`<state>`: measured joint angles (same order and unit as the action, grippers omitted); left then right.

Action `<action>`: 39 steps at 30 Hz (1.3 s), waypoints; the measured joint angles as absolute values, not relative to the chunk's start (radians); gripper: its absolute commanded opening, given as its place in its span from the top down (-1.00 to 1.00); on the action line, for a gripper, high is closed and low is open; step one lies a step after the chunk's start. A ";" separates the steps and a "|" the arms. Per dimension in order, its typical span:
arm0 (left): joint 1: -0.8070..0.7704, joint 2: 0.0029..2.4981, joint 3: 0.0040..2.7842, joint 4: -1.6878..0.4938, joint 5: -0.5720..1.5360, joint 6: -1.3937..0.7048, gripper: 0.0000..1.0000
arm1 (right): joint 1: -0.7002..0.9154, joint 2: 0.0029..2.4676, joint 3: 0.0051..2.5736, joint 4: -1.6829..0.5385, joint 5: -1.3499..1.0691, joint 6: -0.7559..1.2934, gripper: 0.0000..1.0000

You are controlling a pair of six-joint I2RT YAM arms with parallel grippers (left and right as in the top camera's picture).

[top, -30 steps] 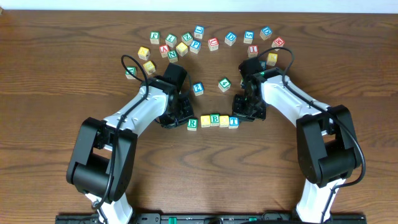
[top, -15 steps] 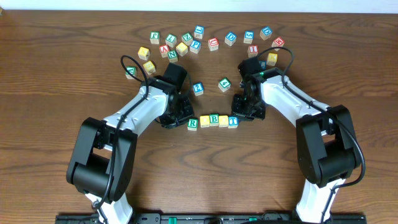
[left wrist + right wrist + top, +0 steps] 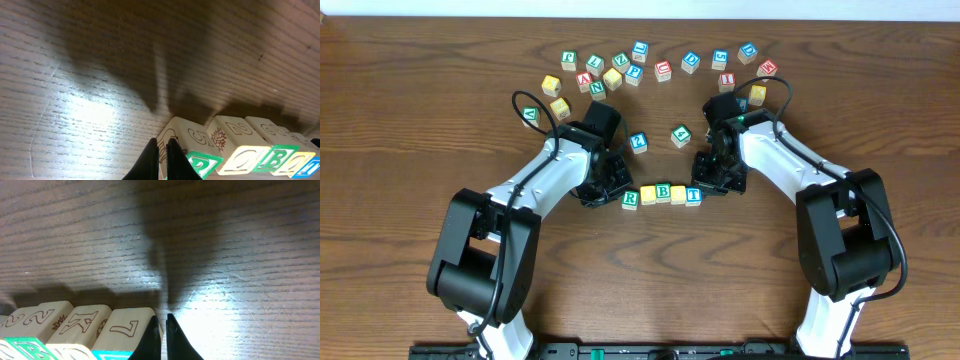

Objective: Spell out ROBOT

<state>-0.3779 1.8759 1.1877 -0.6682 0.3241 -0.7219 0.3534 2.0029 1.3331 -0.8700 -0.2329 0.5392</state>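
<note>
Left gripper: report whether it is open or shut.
Shut. The left gripper shows its two fingers closed together, holding nothing, beside the green R block.

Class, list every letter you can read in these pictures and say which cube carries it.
"R", green: left-end cube
"O": first yellow cube
"B", green: middle cube
"T", blue: right-end cube
Second yellow cube: too blurred
Scattered cubes: too small to read

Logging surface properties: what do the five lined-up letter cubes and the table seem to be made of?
Letter cubes: likely wood; pale bare side faces with printed outlines in the wrist views, tops painted green, blue or yellow. Table: brown wood or wood-look laminate, cannot tell which; long grain lines, semi-gloss glare under the wrist cameras.
</note>
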 measured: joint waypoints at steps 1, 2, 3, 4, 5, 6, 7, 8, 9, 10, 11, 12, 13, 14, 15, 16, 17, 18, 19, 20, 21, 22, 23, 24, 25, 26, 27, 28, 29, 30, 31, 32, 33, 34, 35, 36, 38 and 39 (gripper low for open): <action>-0.378 1.876 1.188 -0.668 0.325 -0.723 0.85 | 0.354 2.003 1.333 -0.870 -0.233 0.541 0.97; -0.378 1.876 1.188 -0.668 0.327 -0.727 0.85 | 0.356 2.003 1.333 -0.870 -0.233 0.541 0.98; -0.378 1.876 1.188 -0.668 0.327 -0.730 0.85 | 0.359 2.003 1.333 -0.870 -0.233 0.541 0.97; -0.378 1.876 1.188 -0.668 0.328 -0.733 0.85 | 0.363 2.003 1.333 -0.870 -0.233 0.542 0.97; -0.378 1.876 1.188 -0.668 0.327 -0.735 0.85 | 0.366 2.003 1.333 -0.870 -0.233 0.542 0.97; -0.378 1.876 1.188 -0.669 0.327 -0.739 0.85 | 0.372 2.003 1.333 -0.871 -0.232 0.545 0.97; -0.378 1.876 1.188 -0.669 0.327 -0.745 0.85 | 0.376 2.003 1.333 -0.871 -0.232 0.545 0.98; -0.378 1.876 1.188 -0.669 0.326 -0.751 0.85 | 0.381 2.003 1.333 -0.870 -0.228 0.545 0.98; -0.377 1.876 1.188 -0.669 0.325 -0.756 0.85 | 0.384 2.003 1.333 -0.870 -0.224 0.546 0.97; -0.377 1.876 1.188 -0.669 0.322 -0.760 0.85 | 0.386 2.003 1.333 -0.870 -0.223 0.546 0.97; -0.376 1.876 1.188 -0.668 0.320 -0.763 0.85 | 0.388 2.003 1.333 -0.870 -0.221 0.548 0.97; -0.376 1.876 1.188 -0.668 0.317 -0.764 0.85 | 0.389 2.003 1.333 -0.870 -0.221 0.548 0.97; -0.376 1.876 1.188 -0.668 0.312 -0.766 0.86 | 0.390 2.003 1.333 -0.870 -0.221 0.548 0.97; -0.376 1.876 1.188 -0.668 0.311 -0.767 0.85 | 0.390 2.003 1.333 -0.870 -0.221 0.548 0.97; -0.376 1.876 1.188 -0.667 0.307 -0.767 0.85 | 0.390 2.003 1.333 -0.870 -0.221 0.548 0.97; -0.376 1.876 1.188 -0.667 0.305 -0.767 0.85 | 0.391 2.003 1.333 -0.870 -0.221 0.549 0.97; -0.376 1.876 1.188 -0.666 0.302 -0.767 0.85 | 0.391 2.003 1.333 -0.870 -0.221 0.549 0.97; -0.376 1.876 1.188 -0.664 0.300 -0.764 0.85 | 0.391 2.003 1.333 -0.870 -0.221 0.549 0.97; -0.376 1.876 1.188 -0.662 0.297 -0.759 0.85 | 0.392 2.003 1.333 -0.870 -0.221 0.549 0.97; -0.376 1.876 1.188 -0.661 0.295 -0.755 0.85 | 0.392 2.003 1.333 -0.870 -0.220 0.549 0.97; -0.376 1.876 1.188 -0.660 0.292 -0.749 0.85 | 0.392 2.003 1.333 -0.870 -0.217 0.549 0.96; -0.376 1.876 1.188 -0.659 0.289 -0.738 0.85 | 0.393 2.003 1.333 -0.870 -0.215 0.549 0.96; -0.376 1.876 1.188 -0.658 0.286 -0.727 0.86 | 0.394 2.003 1.333 -0.870 -0.213 0.549 0.96; -0.374 1.876 1.188 -0.658 0.285 -0.712 0.85 | 0.394 2.003 1.333 -0.870 -0.212 0.549 0.96; -0.372 1.876 1.188 -0.658 0.285 -0.700 0.85 | 0.395 2.003 1.333 -0.870 -0.210 0.549 0.96; -0.367 1.876 1.188 -0.659 0.285 -0.689 0.85 | 0.395 2.003 1.333 -0.870 -0.209 0.549 0.95; -0.361 1.876 1.188 -0.661 0.285 -0.681 0.85 | 0.395 2.003 1.333 -0.870 -0.209 0.549 0.95; -0.352 1.876 1.188 -0.666 0.284 -0.672 0.85 | 0.395 2.003 1.333 -0.870 -0.209 0.549 0.95; -0.339 1.876 1.188 -0.675 0.283 -0.663 0.85 | 0.395 2.003 1.333 -0.870 -0.208 0.549 0.95; -0.327 1.876 1.188 -0.683 0.282 -0.653 0.85 | 0.396 2.003 1.333 -0.870 -0.208 0.549 0.95; -0.311 1.876 1.188 -0.704 0.282 -0.639 0.85 | 0.396 2.003 1.333 -0.869 -0.207 0.549 0.94; -0.298 1.876 1.188 -0.724 0.282 -0.629 0.85 | 0.396 2.003 1.333 -0.870 -0.205 0.549 0.94; -0.276 1.875 1.189 -0.767 0.281 -0.617 0.85 | 0.396 2.003 1.333 -0.870 -0.204 0.549 0.94; -0.265 1.872 1.190 -0.793 0.281 -0.605 0.85 | 0.396 2.003 1.333 -0.870 -0.203 0.549 0.94; -0.255 1.868 1.190 -0.824 0.287 -0.595 0.85 | 0.396 2.003 1.333 -0.868 -0.202 0.549 0.94; -0.250 1.862 1.190 -0.860 0.296 -0.582 0.85 | 0.396 2.003 1.333 -0.867 -0.202 0.549 0.94; -0.255 1.853 1.190 -0.907 0.332 -0.557 0.85 | 0.396 2.003 1.333 -0.863 -0.201 0.549 0.94; -0.264 1.849 1.190 -0.923 0.349 -0.547 0.85 | 0.396 2.003 1.333 -0.860 -0.201 0.549 0.93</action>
<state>-0.2638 1.8492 1.1896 -0.9230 0.3489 -0.5472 0.3962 2.0029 1.3327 -0.8597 -0.2012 0.5488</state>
